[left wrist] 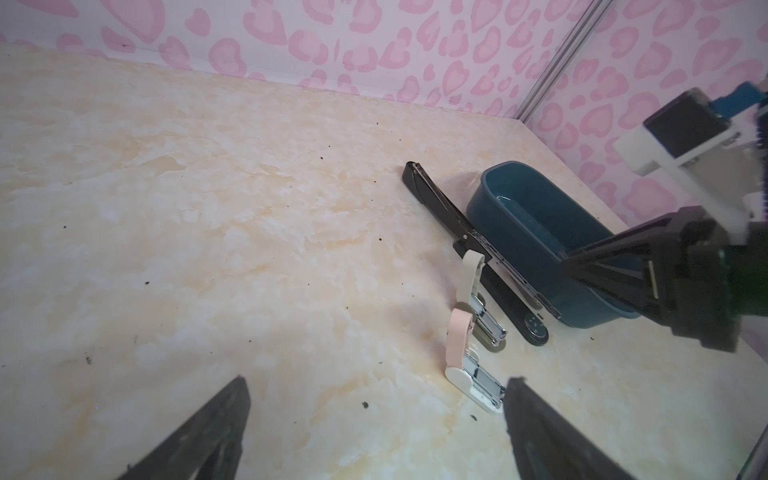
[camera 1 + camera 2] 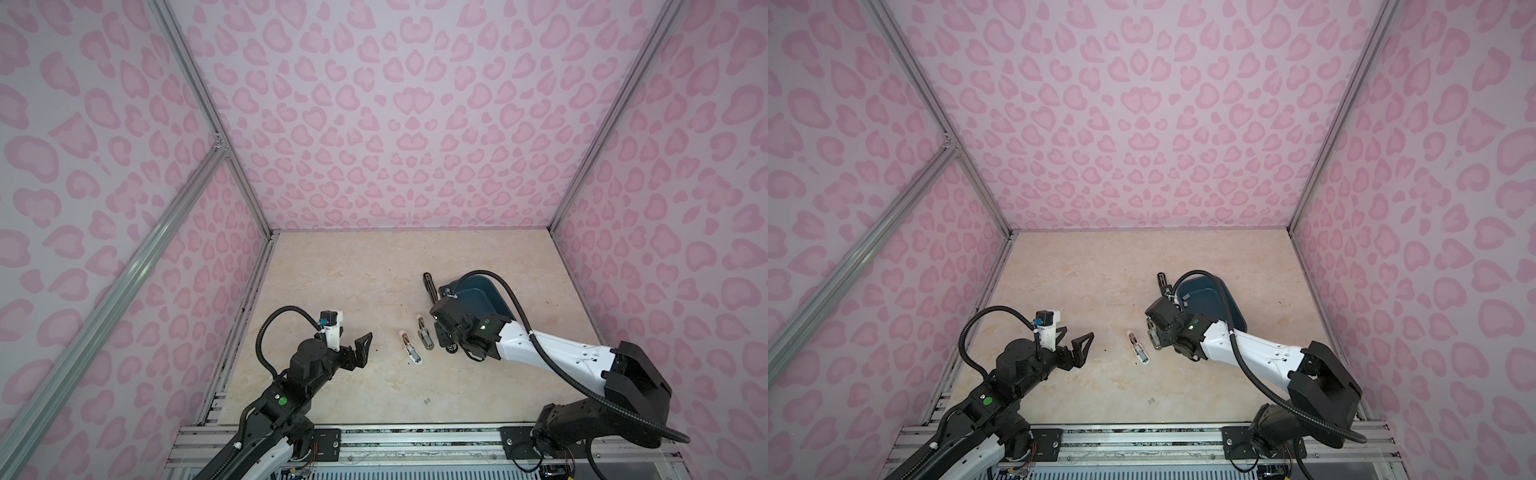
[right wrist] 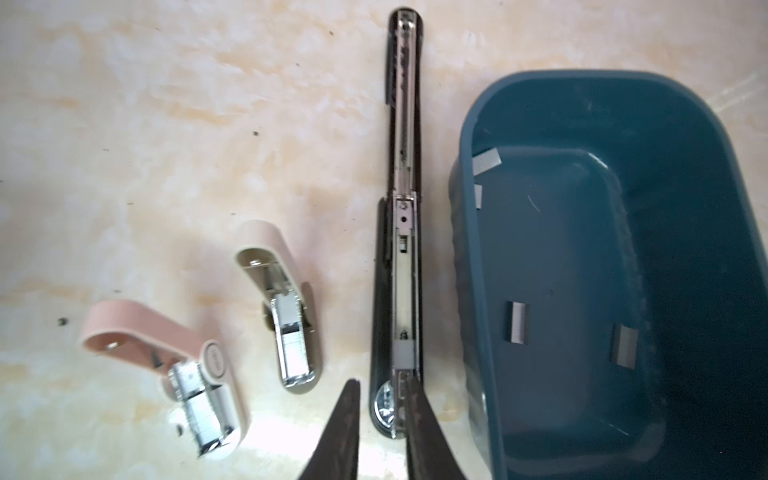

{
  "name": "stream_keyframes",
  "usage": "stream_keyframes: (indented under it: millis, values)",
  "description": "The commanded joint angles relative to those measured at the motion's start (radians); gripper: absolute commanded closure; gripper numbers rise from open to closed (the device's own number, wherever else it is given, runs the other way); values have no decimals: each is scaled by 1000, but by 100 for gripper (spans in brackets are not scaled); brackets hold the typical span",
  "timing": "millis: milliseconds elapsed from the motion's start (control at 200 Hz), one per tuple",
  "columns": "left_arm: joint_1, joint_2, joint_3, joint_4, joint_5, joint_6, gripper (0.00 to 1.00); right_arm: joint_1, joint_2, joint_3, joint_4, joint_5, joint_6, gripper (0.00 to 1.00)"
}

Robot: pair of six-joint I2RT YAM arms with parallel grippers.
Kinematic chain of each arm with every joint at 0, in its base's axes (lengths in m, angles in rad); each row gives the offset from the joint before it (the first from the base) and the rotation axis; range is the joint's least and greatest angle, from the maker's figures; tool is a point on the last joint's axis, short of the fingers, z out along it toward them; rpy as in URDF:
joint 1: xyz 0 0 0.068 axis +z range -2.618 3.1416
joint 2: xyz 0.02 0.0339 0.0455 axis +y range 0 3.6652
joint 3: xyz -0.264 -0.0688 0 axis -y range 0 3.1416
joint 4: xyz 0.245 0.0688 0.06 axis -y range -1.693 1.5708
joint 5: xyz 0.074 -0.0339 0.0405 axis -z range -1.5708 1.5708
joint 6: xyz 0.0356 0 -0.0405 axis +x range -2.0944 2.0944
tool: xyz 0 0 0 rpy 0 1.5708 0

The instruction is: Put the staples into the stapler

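A long black stapler (image 3: 401,249) lies opened flat beside a blue bin (image 3: 469,249). One grey strip of staples (image 3: 405,353) sits in its channel. My right gripper (image 3: 381,380) hovers at the stapler's near end. Its jaws stand a narrow gap apart and hold nothing, and one fingertip (image 3: 411,386) overlaps the channel. Several staples (image 3: 517,322) lie loose inside the bin. My left gripper (image 2: 353,336) is wide open and empty above bare table, left of a pink small stapler (image 2: 411,351). In both top views the right wrist partly hides the right jaws.
A beige small stapler (image 3: 286,311) lies open between the pink stapler (image 3: 166,345) and the black one. A tiny scrap of staples (image 2: 427,401) rests on the table toward the front edge. The bin (image 2: 1208,299) stands close to the right wall. Pink patterned walls enclose the table.
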Motion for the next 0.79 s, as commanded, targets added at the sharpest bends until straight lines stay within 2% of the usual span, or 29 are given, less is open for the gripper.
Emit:
stream_keyframes:
  millis: [0, 300, 625, 790]
  values:
    - [1, -2, 8, 15, -9, 2, 4, 56, -41, -44, -18, 2, -8, 79]
    - [1, -37, 0, 6, -14, -1, 4, 266, -84, -159, -2, -67, 92, 79]
    - [1, -59, -4, -3, -14, -7, 4, 364, -7, -214, 15, -92, 226, 80]
    - [1, -61, -4, -3, -12, -6, 4, 407, 43, -194, 25, -111, 233, 80]
